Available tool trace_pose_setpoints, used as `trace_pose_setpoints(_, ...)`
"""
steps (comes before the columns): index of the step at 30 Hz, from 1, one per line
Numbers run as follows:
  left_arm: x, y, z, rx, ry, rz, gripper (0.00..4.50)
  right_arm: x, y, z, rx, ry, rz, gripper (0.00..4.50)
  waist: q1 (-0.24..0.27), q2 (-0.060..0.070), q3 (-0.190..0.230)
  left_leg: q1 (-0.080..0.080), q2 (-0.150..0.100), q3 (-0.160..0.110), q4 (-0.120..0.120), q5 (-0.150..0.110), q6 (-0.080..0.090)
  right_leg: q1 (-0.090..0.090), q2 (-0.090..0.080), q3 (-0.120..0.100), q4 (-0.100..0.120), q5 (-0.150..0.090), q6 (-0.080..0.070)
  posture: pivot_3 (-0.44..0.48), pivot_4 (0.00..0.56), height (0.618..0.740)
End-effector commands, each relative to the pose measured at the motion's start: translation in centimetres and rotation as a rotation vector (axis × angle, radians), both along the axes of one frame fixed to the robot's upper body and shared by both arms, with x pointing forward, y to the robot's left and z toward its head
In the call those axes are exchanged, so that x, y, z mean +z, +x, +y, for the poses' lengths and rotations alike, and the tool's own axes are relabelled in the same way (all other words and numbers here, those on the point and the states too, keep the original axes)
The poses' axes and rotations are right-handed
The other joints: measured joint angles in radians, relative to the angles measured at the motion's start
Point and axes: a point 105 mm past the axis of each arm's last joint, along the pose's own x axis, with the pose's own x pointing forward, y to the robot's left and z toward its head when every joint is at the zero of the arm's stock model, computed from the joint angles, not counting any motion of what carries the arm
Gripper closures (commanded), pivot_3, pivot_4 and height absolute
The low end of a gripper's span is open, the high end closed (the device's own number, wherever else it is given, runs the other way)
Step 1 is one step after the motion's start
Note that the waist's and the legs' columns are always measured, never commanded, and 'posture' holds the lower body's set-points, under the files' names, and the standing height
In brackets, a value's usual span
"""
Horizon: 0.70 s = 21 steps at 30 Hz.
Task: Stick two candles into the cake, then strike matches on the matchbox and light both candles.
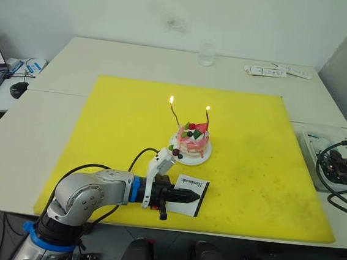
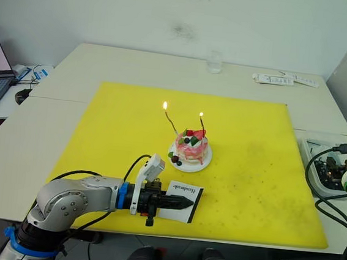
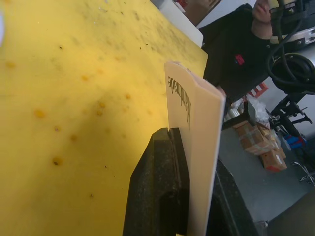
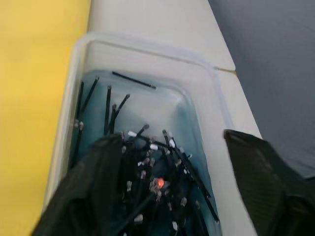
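We see both candles [image 1: 174,111] lit in the cake [image 1: 192,142], our left gripper [image 1: 182,196] clamping the matchbox [image 1: 192,188] just before the cake, our right gripper [image 4: 170,162] spread wide over a clear tray [image 4: 147,54] of spent matches [image 4: 162,172].

Head views bright and evenly lit, diffuse room light; the yellow mat [image 1: 129,138] is saturated without glare, and only soft, short shadows sit under the cake [image 1: 191,145] and the left gripper [image 1: 185,197] beside it. Two candles [image 2: 169,118] on the cake carry small flames that read as tiny overexposed spots. Left wrist view: matchbox [image 3: 197,142] and near fingers blurred, warm cast; right wrist view soft throughout, dark fingers [image 4: 88,191] out of focus
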Motion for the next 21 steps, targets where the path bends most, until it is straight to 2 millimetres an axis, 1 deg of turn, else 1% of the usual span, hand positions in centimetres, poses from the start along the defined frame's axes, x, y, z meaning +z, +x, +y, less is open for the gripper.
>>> trace_pose_setpoints(1,0.6,0.3,0.0,0.023,-0.016,-0.02,4.5,4.0,-0.2,0.9,0.058,-0.083,-0.141,0.01,0.0,0.001,0.0,0.0,0.0,0.0,0.0,0.0,0.0,0.0,0.0,0.0,0.0,0.0,0.0,0.0,0.15,0.74)
trace_pose_setpoints(3,0.5,0.5,0.2,0.038,-0.013,0.007,4.5,5.6,-0.3,2.6,0.159,-0.123,-0.193,0.01,0.0,0.001,0.0,0.0,0.0,0.0,0.0,0.0,0.0,0.0,0.0,0.001,0.0,0.0,0.0,0.0,0.15,0.74)
trace_pose_setpoints(5,0.4,0.4,0.5,0.045,0.002,0.019,4.5,6.6,-0.6,5.1,0.302,-0.164,-0.214,0.01,0.0,0.001,0.0,0.0,0.0,0.0,0.0,0.0,0.0,0.0,0.0,0.0,0.0,0.0,0.0,0.0,0.15,0.74)
trace_pose_setpoints(8,0.4,0.5,0.9,0.066,0.019,0.052,4.5,7.1,-1.8,8.8,0.553,-0.307,-0.174,0.01,0.001,0.002,0.0,0.0,0.0,-0.001,0.0,0.0,0.0,0.0,0.0,-0.001,0.0,0.0,0.0,0.0,0.15,0.74)
trace_pose_setpoints(9,0.3,0.7,1.1,0.083,0.03,0.066,4.5,7.1,-2.2,10.0,0.64,-0.315,-0.158,0.01,0.001,0.002,0.0,0.0,0.0,-0.001,0.0,0.0,0.0,0.0,0.001,-0.001,-0.001,0.0,0.0,0.0,0.15,0.74)
trace_pose_setpoints(10,0.2,0.9,1.4,0.101,0.044,0.08,4.5,6.9,-2.9,11.5,0.735,-0.287,-0.134,0.01,0.0,0.001,0.0,0.0,0.0,-0.001,0.0,0.0,0.0,0.0,0.001,-0.001,-0.001,0.0,0.0,0.0,0.15,0.74)
trace_pose_setpoints(12,0.0,1.4,1.8,0.134,0.062,0.128,4.5,6.1,-4.8,14.7,0.948,-0.193,-0.044,0.01,0.0,0.001,0.0,0.0,0.001,-0.001,0.0,0.0,0.0,0.0,0.001,-0.001,0.0,0.0,0.0,0.0,0.15,0.74)
trace_pose_setpoints(14,0.3,1.7,2.0,0.143,0.055,0.172,4.5,5.1,-6.7,16.9,1.104,-0.147,0.061,0.01,0.001,0.001,0.0,0.001,0.001,-0.001,0.0,0.0,0.0,0.001,0.0,-0.001,0.0,0.0,0.0,0.0,0.15,0.74)
trace_pose_setpoints(17,0.4,2.1,2.2,0.154,0.066,0.226,4.5,4.2,-8.3,18.7,1.226,-0.087,0.152,0.01,0.001,0.0,0.001,0.0,0.001,-0.002,0.001,0.0,0.0,0.002,0.0,-0.002,0.0,0.0,0.001,0.0,0.15,0.74)
trace_pose_setpoints(19,0.3,2.2,2.4,0.156,0.099,0.246,4.5,3.8,-8.9,19.9,1.288,-0.051,0.182,0.01,0.0,0.0,0.001,0.0,0.001,-0.001,0.001,0.0,0.0,0.002,0.0,-0.001,0.0,0.001,0.001,0.0,0.15,0.74)
trace_pose_setpoints(21,0.1,2.1,2.4,0.149,0.131,0.249,4.5,3.4,-9.0,20.9,1.323,-0.033,0.192,0.01,0.0,0.0,0.001,0.001,0.0,-0.001,0.001,0.0,0.0,0.002,0.0,-0.001,0.0,0.001,0.001,0.0,0.15,0.74)
